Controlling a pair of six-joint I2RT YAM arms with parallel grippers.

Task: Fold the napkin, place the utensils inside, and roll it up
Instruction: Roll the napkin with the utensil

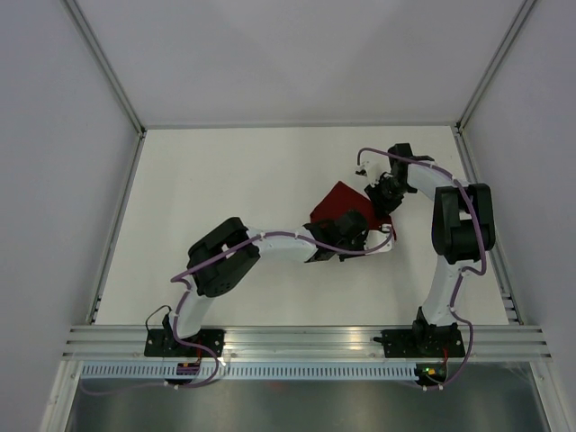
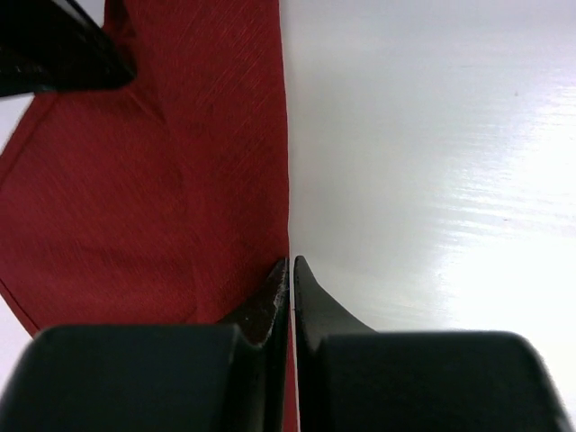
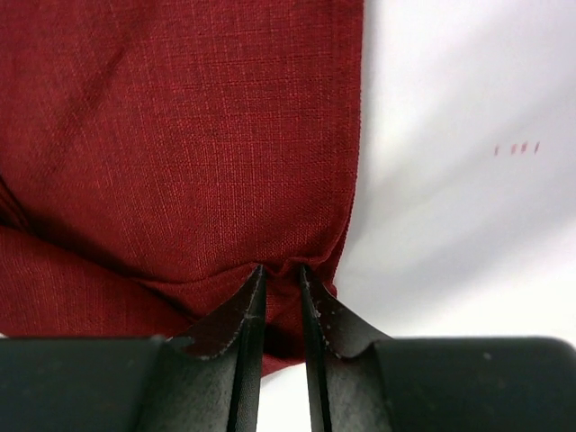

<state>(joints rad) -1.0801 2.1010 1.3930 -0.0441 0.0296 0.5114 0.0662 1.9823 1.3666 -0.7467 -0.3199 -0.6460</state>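
The dark red napkin (image 1: 337, 200) lies right of the table's middle, partly under both grippers. In the left wrist view the napkin (image 2: 135, 180) fills the left half, with a straight edge running down into my left gripper (image 2: 291, 265), which is shut on that edge. In the right wrist view my right gripper (image 3: 281, 270) is part open over a bunched fold of the napkin (image 3: 180, 135) near its right edge. From above, the left gripper (image 1: 351, 234) is at the napkin's near side and the right gripper (image 1: 382, 196) at its right side. No utensils are in view.
The white table (image 1: 225, 198) is walled by pale panels on the left, back and right. An aluminium rail (image 1: 297, 340) runs along the near edge with both arm bases. A black part of the right gripper (image 2: 54, 45) shows at the top left of the left wrist view.
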